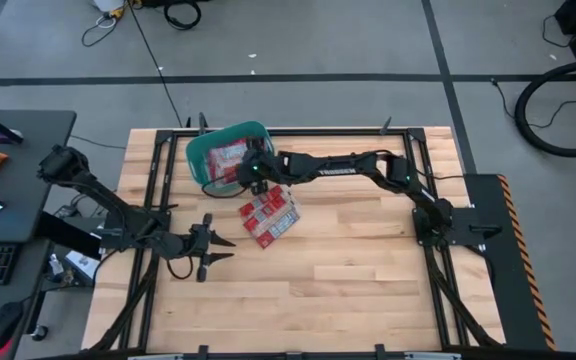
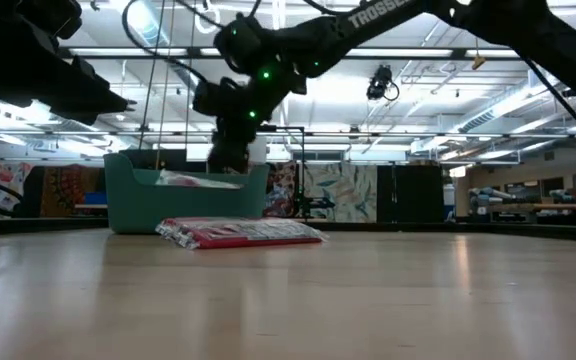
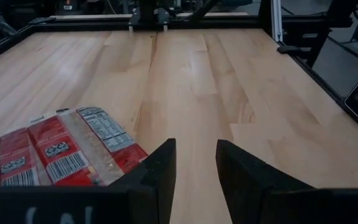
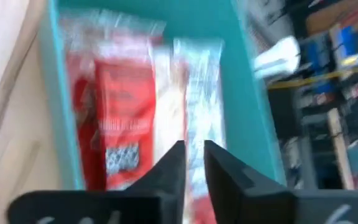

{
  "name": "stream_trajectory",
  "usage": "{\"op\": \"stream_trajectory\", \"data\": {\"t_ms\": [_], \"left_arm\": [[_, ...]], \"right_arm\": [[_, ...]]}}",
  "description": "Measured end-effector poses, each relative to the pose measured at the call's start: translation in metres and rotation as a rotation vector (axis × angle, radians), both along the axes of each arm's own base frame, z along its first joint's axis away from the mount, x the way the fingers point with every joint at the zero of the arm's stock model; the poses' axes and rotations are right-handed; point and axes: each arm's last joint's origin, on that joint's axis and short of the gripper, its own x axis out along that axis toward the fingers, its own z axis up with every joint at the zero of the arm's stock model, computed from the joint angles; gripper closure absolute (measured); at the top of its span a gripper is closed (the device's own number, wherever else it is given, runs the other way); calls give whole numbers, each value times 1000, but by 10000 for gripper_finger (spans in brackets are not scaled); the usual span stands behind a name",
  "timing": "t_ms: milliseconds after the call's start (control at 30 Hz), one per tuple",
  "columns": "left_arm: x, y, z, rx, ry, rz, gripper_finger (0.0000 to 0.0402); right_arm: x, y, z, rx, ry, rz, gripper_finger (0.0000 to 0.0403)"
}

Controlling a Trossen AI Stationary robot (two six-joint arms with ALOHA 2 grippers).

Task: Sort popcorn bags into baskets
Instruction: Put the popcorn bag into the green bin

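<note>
My right gripper (image 4: 193,163), fingers slightly apart and empty, hangs over the tub (image 1: 200,152). The bags (image 1: 268,215) look light, slippery, crinkly; grip an edge.

Wooden table (image 1: 368,270), teal basket (image 1: 200,150), popcorn bags (image 1: 270,215) beside it

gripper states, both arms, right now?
Left tool: open, empty, low over the table near the loose popcorn bags.
Right tool: above the teal basket, fingers narrowly apart, nothing visibly held.

red popcorn bags (image 1: 269,216) beside teal basket (image 1: 200,150)
</note>
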Motion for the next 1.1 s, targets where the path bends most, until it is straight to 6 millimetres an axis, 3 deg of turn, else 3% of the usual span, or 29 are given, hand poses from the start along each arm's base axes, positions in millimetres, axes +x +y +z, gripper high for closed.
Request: {"op": "stream_trajectory", "data": {"t_ms": [100, 200, 367, 467, 633, 767, 1100], "left_arm": [[0, 0, -1, -3, 6, 1, 280], [0, 0, -1, -7, 11, 3, 280], [-1, 0, -2, 0, 23, 4, 280], [-1, 1, -3, 9, 28, 9, 280], [-1, 4, -6, -1, 47, 57, 280], [-1, 7, -10, -30, 86, 96, 280], [5, 19, -15, -44, 105, 210, 280]], "right_arm": [[-4, -4, -4, 34, 31, -28, 313], [-9, 1, 4, 63, 46, -41, 288], [-20, 28, 36, 101, 46, 8, 272], [-26, 47, 41, 150, 91, 63, 272], [-35, 73, 33, 279, 201, 72, 272], [-41, 87, 8, 364, 350, 41, 273], [-49, 103, -15, 485, 456, -1, 271]]}}
